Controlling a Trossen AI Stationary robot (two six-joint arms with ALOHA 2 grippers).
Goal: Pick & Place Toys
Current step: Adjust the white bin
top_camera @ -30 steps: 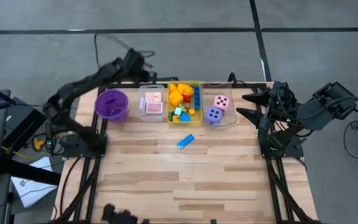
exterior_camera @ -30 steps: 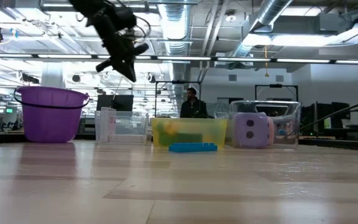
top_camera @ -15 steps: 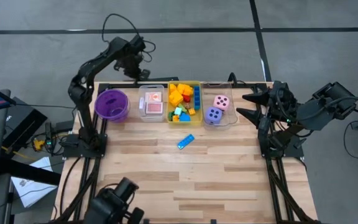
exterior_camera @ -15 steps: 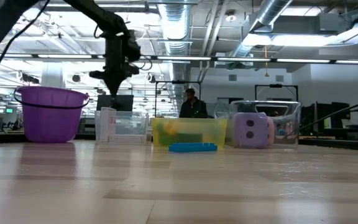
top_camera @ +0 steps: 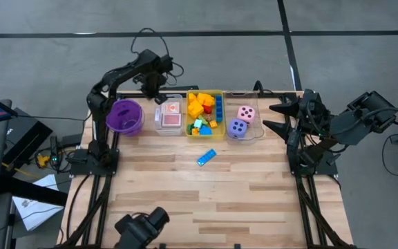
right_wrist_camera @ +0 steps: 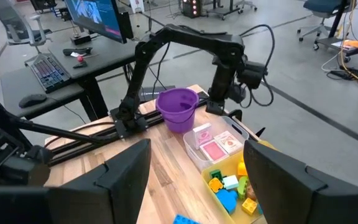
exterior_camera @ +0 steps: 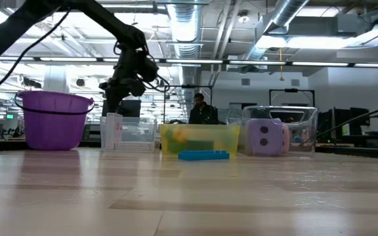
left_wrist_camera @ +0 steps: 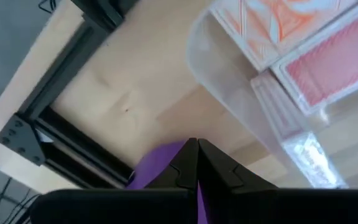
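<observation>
Wooden table point(top_camera: 213, 200) in a big open lab, bins lined up along the far edge. Lone blue block point(top_camera: 206, 158) lies flat on bare wood just near of the yellow bin point(top_camera: 221, 131), touching nothing; looks like light stiff plastic, a bit slick, best pinched across its narrow sides. More blocks point(top_camera: 200, 111) piled in the yellow bin. Pink die point(top_camera: 246, 113) and purple die point(top_camera: 237, 128) sit in the clear bin point(top_camera: 257, 133) to the right, probably soft foam, forgiving to squeeze. Playing cards point(top_camera: 170, 114) in the clear bin left of yellow, thin, hard to lift flat. Purple bowl point(top_camera: 124, 116) far left. Left gripper point(top_camera: 151, 84), fingers together and empty, hovers past the far edge by the cards. Right gripper point(top_camera: 280, 117) waits at the right edge, fingers apart, empty.
</observation>
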